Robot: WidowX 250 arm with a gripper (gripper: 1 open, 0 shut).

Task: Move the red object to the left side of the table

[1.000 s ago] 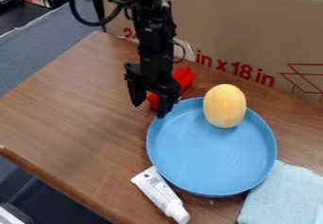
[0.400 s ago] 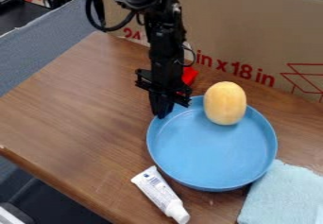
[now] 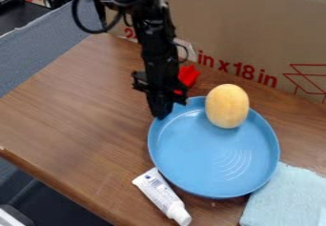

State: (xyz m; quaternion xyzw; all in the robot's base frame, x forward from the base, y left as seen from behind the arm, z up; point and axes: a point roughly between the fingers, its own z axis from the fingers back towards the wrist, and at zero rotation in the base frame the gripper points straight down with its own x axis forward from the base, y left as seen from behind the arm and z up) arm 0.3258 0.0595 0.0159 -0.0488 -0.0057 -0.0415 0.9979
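Red object point(image 3: 186, 75): small bright red block, mostly hidden behind gripper point(image 3: 162, 108), just up-right of fingertips; not held. Gripper clenched, pointing down. Table point(image 3: 76, 96) brown wood-grain, dark edge. Cardboard box point(image 3: 274, 39) behind gripper.

Red object point(image 3: 186, 75): a small, bright red block, only partly visible, its left portion hidden by the dark arm standing in front of it. It sits toward the far side of the worktop point(image 3: 76, 96), near the printed cardboard box behind it and just beyond the far-left rim of the blue plate. Worktop: brown wood-grain surface with a dark edge, seen obliquely from above.
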